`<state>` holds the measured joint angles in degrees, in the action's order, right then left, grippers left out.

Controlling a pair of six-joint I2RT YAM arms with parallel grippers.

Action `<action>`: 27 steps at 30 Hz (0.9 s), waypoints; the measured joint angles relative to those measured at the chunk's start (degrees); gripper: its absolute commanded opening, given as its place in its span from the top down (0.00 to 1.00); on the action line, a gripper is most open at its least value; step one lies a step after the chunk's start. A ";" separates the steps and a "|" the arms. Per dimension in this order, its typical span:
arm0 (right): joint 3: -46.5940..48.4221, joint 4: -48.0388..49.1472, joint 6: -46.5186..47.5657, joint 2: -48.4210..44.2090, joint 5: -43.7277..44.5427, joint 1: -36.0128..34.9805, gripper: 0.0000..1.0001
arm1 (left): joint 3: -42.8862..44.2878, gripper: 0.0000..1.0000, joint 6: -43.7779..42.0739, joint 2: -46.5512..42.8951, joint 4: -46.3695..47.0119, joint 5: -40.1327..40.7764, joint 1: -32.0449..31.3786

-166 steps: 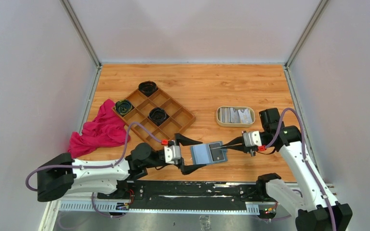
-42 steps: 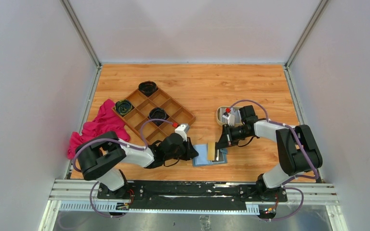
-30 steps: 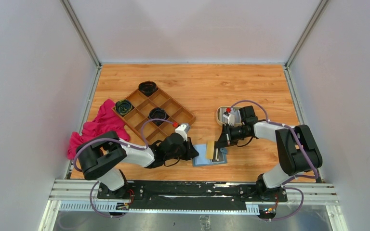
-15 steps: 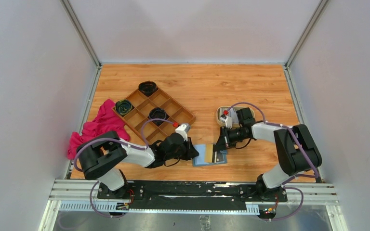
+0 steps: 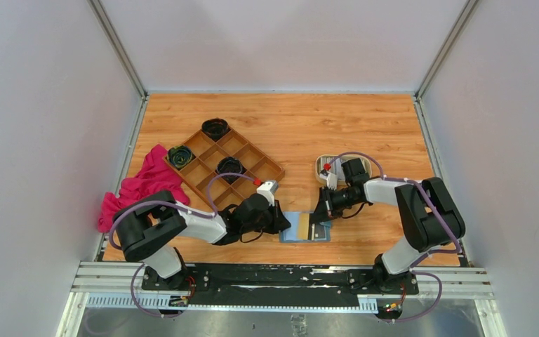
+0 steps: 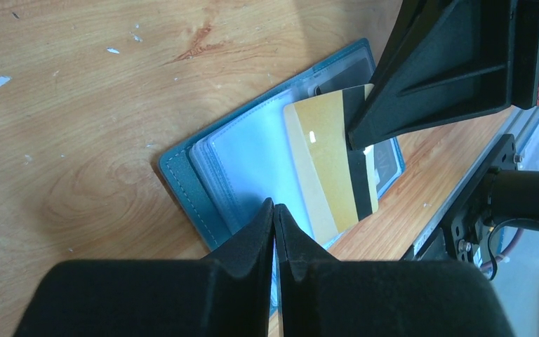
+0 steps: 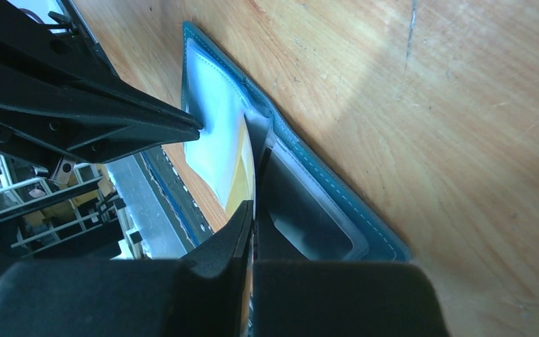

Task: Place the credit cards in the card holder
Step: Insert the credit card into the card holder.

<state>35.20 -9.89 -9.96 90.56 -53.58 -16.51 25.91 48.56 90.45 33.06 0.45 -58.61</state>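
Above card holder (image 6: 249, 158), card (image 6: 323, 161) in right gripper (image 6: 356, 135)

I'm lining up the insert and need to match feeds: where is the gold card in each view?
Top external: gold card low centre, between the two arms' tips.
Left wrist: gold card right of centre, slanted over the clear pages, with a black stripe along its right side.
Right wrist: gold card seen edge-on, a thin yellow strip left of centre.
Shared landmark: the open teal card holder beneath it.
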 measured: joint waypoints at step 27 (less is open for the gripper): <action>2.56 2.12 -4.15 3.56 0.81 -3.58 1.00 | -2.40 0.67 -2.71 -10.08 -2.80 2.19 -0.76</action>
<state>37.76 -7.77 -14.11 94.13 -52.77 -20.10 23.51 45.84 80.38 30.26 2.63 -59.37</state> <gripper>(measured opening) 0.007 0.306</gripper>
